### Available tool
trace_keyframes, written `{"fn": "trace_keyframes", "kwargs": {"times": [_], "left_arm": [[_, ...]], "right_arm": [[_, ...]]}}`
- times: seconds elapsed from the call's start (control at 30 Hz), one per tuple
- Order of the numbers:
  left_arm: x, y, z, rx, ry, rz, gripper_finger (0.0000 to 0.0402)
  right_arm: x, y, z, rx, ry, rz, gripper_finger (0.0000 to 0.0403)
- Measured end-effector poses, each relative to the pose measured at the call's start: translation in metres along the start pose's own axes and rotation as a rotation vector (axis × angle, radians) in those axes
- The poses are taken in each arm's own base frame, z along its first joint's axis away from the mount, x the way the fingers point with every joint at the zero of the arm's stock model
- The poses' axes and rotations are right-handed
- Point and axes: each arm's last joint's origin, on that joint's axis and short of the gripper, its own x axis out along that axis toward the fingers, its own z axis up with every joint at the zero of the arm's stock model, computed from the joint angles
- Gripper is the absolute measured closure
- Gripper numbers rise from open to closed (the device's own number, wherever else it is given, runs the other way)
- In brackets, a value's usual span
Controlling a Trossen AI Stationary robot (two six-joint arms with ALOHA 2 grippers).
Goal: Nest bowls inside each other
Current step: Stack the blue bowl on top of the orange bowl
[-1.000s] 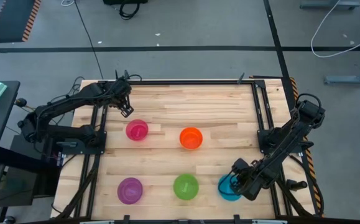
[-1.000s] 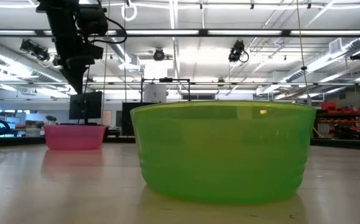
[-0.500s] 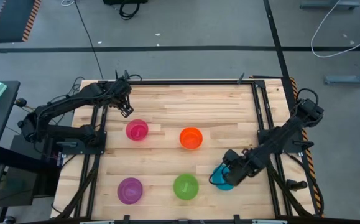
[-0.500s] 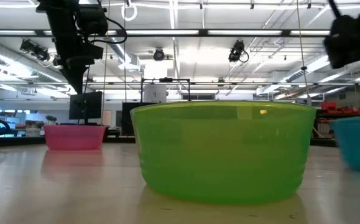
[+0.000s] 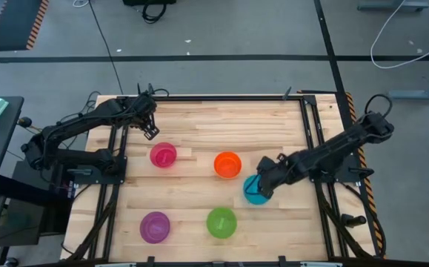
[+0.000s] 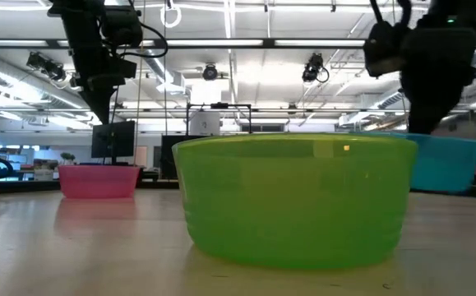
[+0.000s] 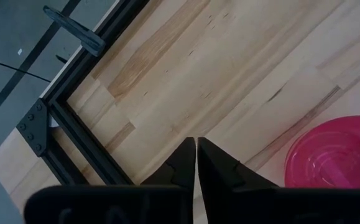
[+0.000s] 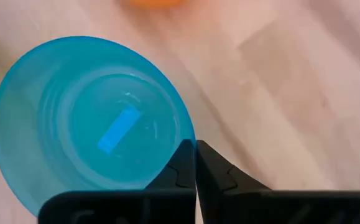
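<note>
Five bowls show in the high view. The pink bowl (image 5: 163,155) and the orange bowl (image 5: 227,165) stand on their bases in the far row. The purple bowl (image 5: 155,227) and the green bowl (image 5: 221,222) stand in the near row. The blue bowl (image 5: 253,192) is just right of and nearer than the orange bowl, with my right gripper (image 5: 263,185) shut on it. My left gripper (image 5: 150,132) is shut and hovers just beyond the pink bowl (image 7: 335,155), touching nothing. My right gripper (image 8: 196,149) pinches the blue bowl's rim (image 8: 186,134), one finger inside the bowl and one outside its wall. The fingers come from above, slanting in from the table's right. The blue bowl (image 6: 443,160) hangs slightly tilted, its base a little clear of the table.
The green bowl (image 6: 293,197) stands close before the low camera and fills much of that view. Black frame rails (image 5: 314,133) run along the table's left and right sides. Bare wood lies along the far edge and between the two rows.
My right gripper has carried the blue bowl from the table's near right corner toward the far edge and leftward. It now sits just beside the orange bowl. The bowl has come up off the table and tilted on the way.
</note>
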Motion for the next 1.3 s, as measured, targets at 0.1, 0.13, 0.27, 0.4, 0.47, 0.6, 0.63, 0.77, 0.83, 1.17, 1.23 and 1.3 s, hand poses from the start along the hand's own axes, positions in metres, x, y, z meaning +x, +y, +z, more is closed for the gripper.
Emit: {"fn": "trace_keyframes", "kwargs": {"times": [0.1,0.13,0.27,0.4,0.47,0.6,0.63,0.77,0.83,1.17,1.23,1.3], "left_arm": [[0.0,0.0,0.0,-0.001,0.0,0.0,0.038],[0.0,0.0,0.0,-0.001,0.0,0.0,0.0382],[0.0,0.0,0.0,-0.003,0.0,0.0,0.0389],[0.0,0.0,0.0,-0.013,-0.003,0.0,0.0386],[0.0,0.0,0.001,-0.015,-0.009,0.0,0.0382],[0.0,0.0,0.001,-0.016,-0.012,-0.001,0.0375],[0.0,0.0,0.001,-0.015,-0.012,-0.001,0.0375],[0.0,0.0,0.001,-0.015,-0.012,-0.001,0.038],[0.0,0.0,0.001,-0.015,-0.012,-0.001,0.0384],[0.0,0.0,0.002,-0.011,-0.017,-0.001,0.0379],[0.0,0.0,0.002,-0.006,-0.016,-0.001,0.0376],[0.0,0.0,0.002,-0.006,-0.016,-0.001,0.0375]], "right_arm": [[-0.005,-0.008,0.008,-0.012,-0.033,0.004,0.0402],[-0.007,-0.011,0.011,-0.012,-0.045,0.005,0.0402],[-0.014,-0.023,0.022,-0.009,-0.089,0.008,0.0402],[-0.019,-0.033,0.035,-0.013,-0.143,0.026,0.0403],[-0.022,-0.038,0.043,-0.016,-0.176,0.039,0.0403],[-0.034,-0.044,0.063,-0.031,-0.226,0.04,0.0403],[-0.038,-0.045,0.069,-0.033,-0.241,0.042,0.0403],[-0.051,-0.047,0.091,-0.061,-0.275,0.067,0.0403],[-0.054,-0.047,0.102,-0.062,-0.278,0.074,0.0403],[-0.035,-0.046,0.159,-0.103,-0.164,0.067,0.0403],[-0.031,-0.042,0.169,-0.12,-0.144,0.088,0.0403],[-0.027,-0.039,0.177,-0.135,-0.121,0.093,0.0403]]}}
